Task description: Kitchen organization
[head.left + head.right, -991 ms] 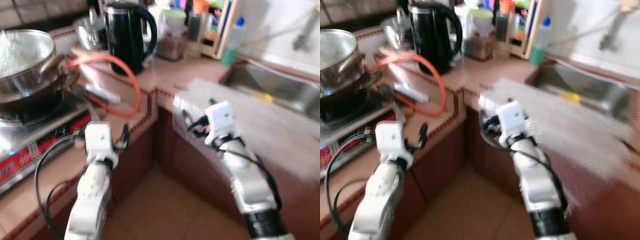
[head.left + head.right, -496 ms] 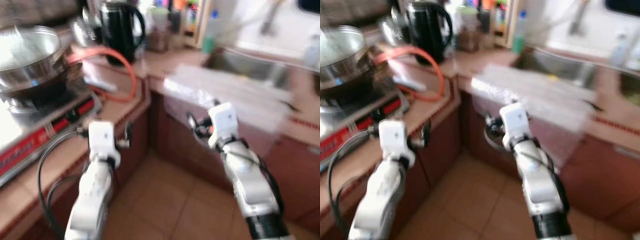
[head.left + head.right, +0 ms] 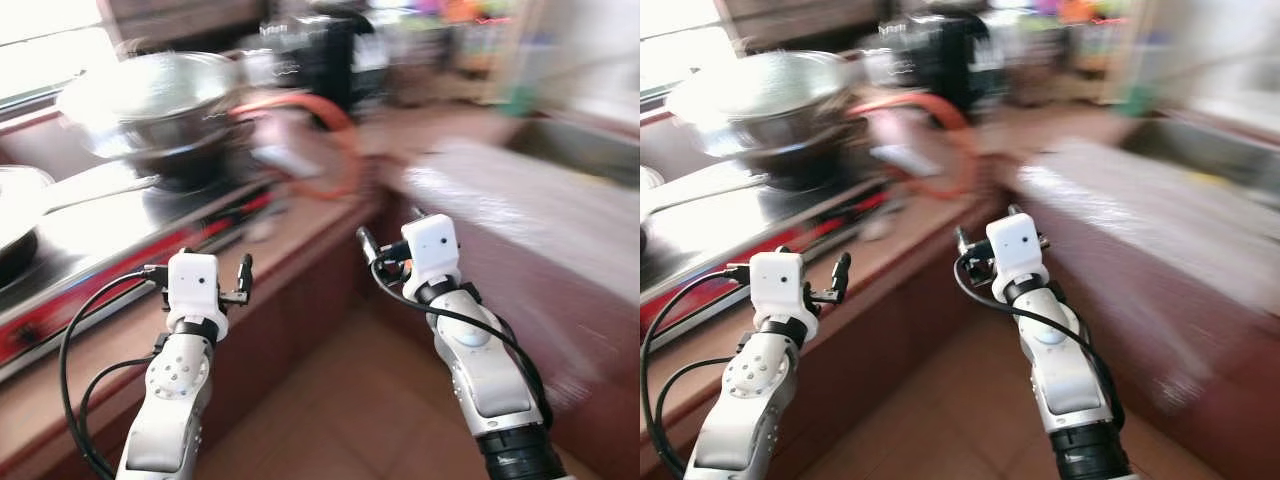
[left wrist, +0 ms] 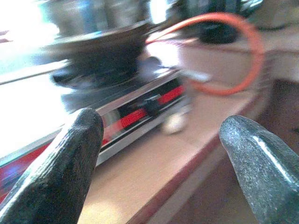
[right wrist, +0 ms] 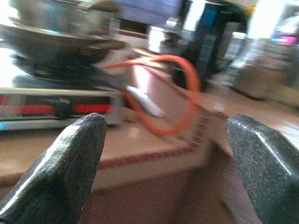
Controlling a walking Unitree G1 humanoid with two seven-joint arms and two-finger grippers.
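Observation:
The whole scene is blurred by motion. My left gripper (image 3: 197, 264) hovers open and empty in front of the counter edge, just short of the gas stove (image 3: 110, 225). My right gripper (image 3: 390, 238) is open and empty too, held over the floor at the counter's inner corner. In the left wrist view the fingertips (image 4: 60, 168) frame the stove's red front panel (image 4: 140, 109). The right wrist view has an orange hose (image 5: 184, 93) and a black kettle (image 5: 210, 42) between its fingertips (image 5: 65, 168). A steel wok (image 3: 160, 100) sits on the stove.
A black kettle (image 3: 335, 55) and blurred jars stand at the back of the counter. A pale plastic sheet (image 3: 520, 200) covers the right-hand counter beside the sink (image 3: 590, 150). Brown floor tiles (image 3: 330, 420) lie between the two counter runs.
The camera has swung left, so the stove and wok now sit nearer the middle and the sink has slid to the right edge. Both arms have moved, open.

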